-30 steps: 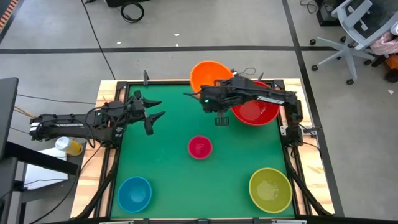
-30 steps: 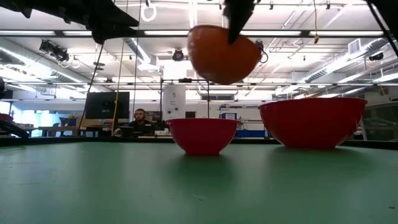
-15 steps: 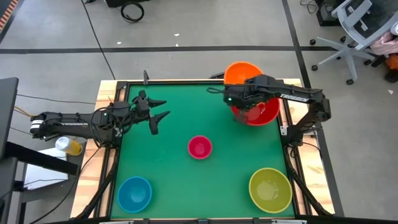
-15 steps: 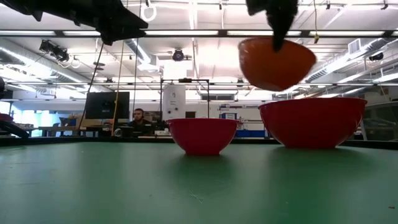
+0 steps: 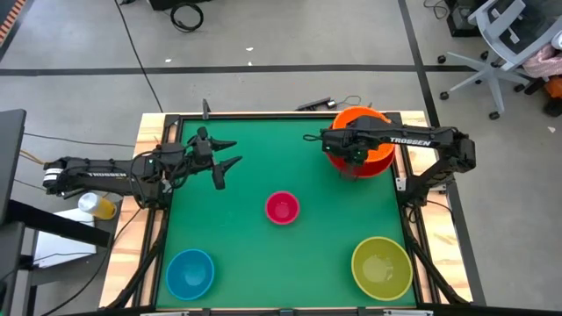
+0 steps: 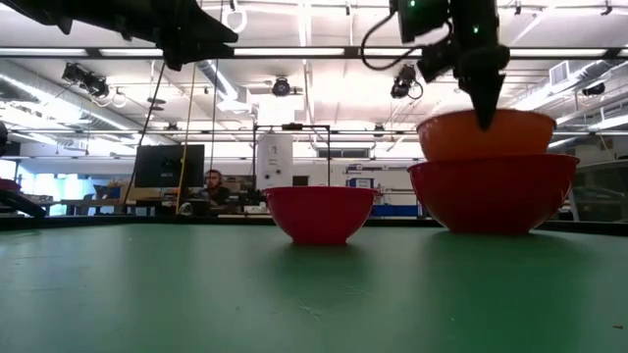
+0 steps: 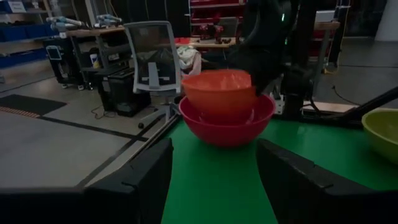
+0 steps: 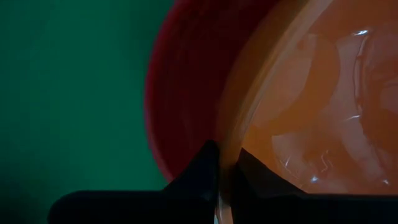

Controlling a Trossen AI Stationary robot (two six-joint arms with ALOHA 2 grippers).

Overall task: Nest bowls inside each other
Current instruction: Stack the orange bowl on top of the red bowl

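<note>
At the table's far right the red bowl stands on the green mat. The orange bowl sits level inside it, its lower part hidden by the red wall. My right gripper points down over them and is shut on the orange bowl. My left gripper hovers open and level above the mat's far left, with nothing between its fingers. The small magenta bowl stands mid-table, the light blue bowl near left, and the yellow-green bowl near right. My right gripper pinches the orange bowl's rim on its near side, one finger inside the bowl and one outside, between it and the red wall. The fingers come from above, pointing down. The bowl stays upright; whether it rests on the red bowl I cannot tell.
A raised black frame rims the mat. A yellow-capped container lies off the table's left side. Open mat lies between the magenta bowl and the two near bowls. A person sits far behind the table.
My right gripper has carried the orange bowl toward the table's right edge and down. The bowl hung tipped and high above the mat a second ago. Now it sits level inside the red bowl. The gripper stays shut on it.
</note>
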